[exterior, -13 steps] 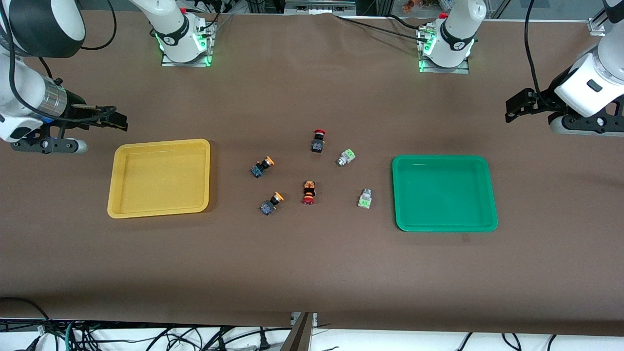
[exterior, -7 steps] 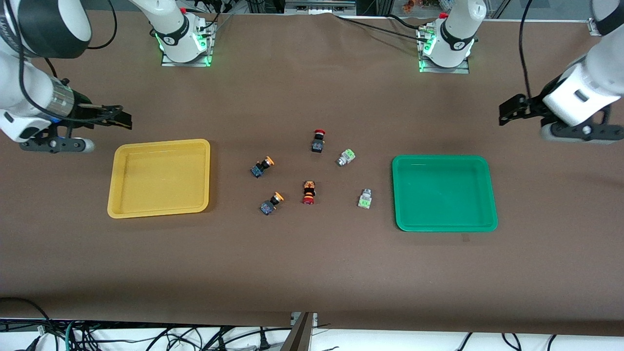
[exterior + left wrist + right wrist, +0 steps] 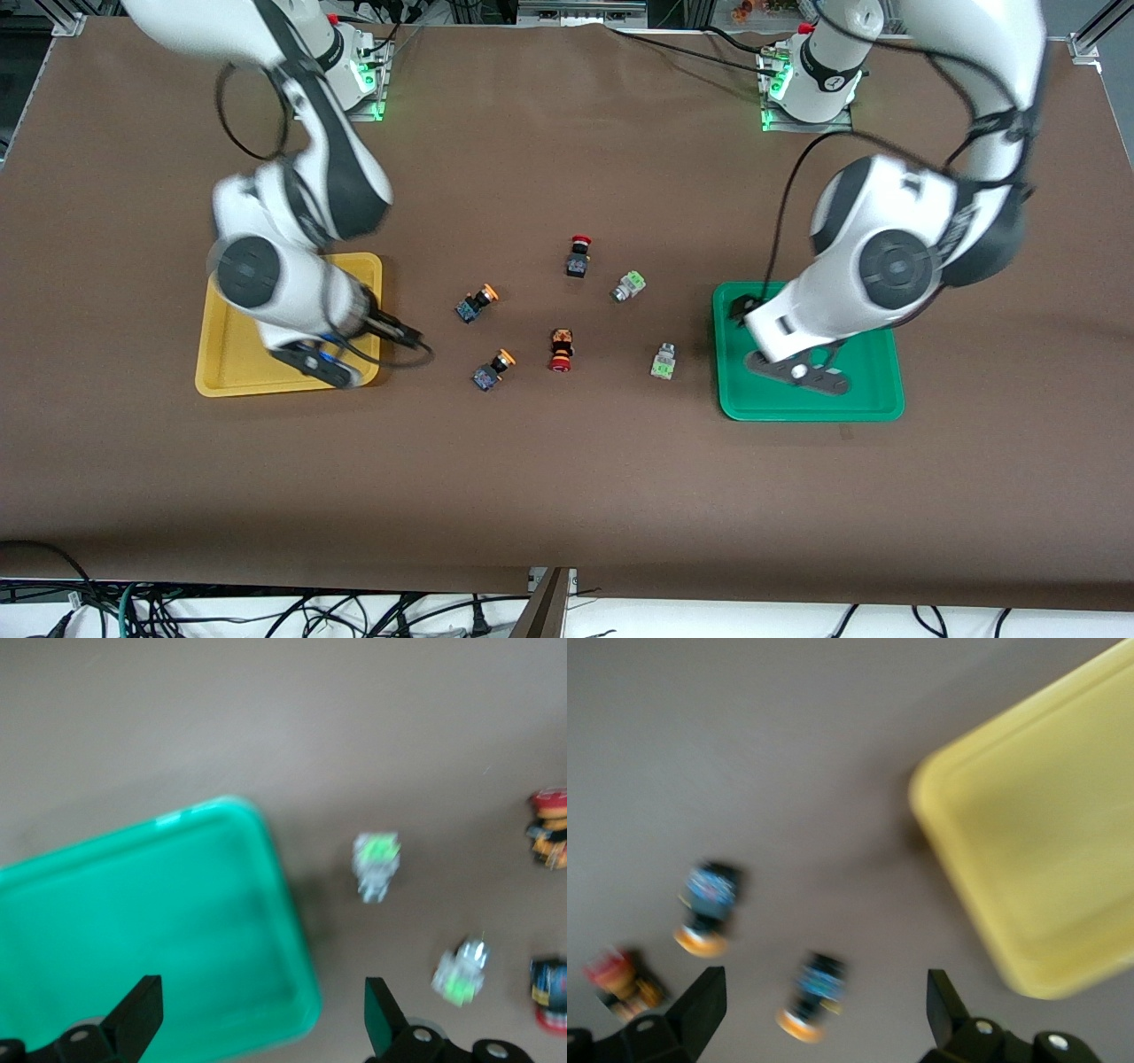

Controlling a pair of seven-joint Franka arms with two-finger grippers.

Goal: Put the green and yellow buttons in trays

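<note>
Two yellow-capped buttons [image 3: 477,304] [image 3: 493,369] and two green-capped buttons [image 3: 628,285] [image 3: 663,361] lie on the table between the yellow tray [image 3: 230,372] and the green tray [image 3: 877,403]. Both trays hold no buttons. My right gripper [image 3: 406,337] is open and empty, over the table just beside the yellow tray's inner edge. The right wrist view shows the yellow buttons [image 3: 709,904] [image 3: 815,992] and the yellow tray [image 3: 1045,842] below the right gripper [image 3: 824,1003]. My left gripper [image 3: 738,308] is open and empty over the green tray's inner edge. The left wrist view shows the left gripper [image 3: 261,1019], the green tray [image 3: 159,930] and the green buttons [image 3: 376,865] [image 3: 459,971].
Two dark switches with red caps [image 3: 578,255] [image 3: 561,349] lie among the buttons at the table's middle. They also show in the left wrist view [image 3: 549,828] [image 3: 554,992]; one shows in the right wrist view [image 3: 620,979]. The arm bases stand farthest from the front camera.
Both arms have swung in fast from the table's ends toward the middle. The right gripper now hangs past the yellow tray, the left over the green tray's inner edge. The buttons have not moved.
</note>
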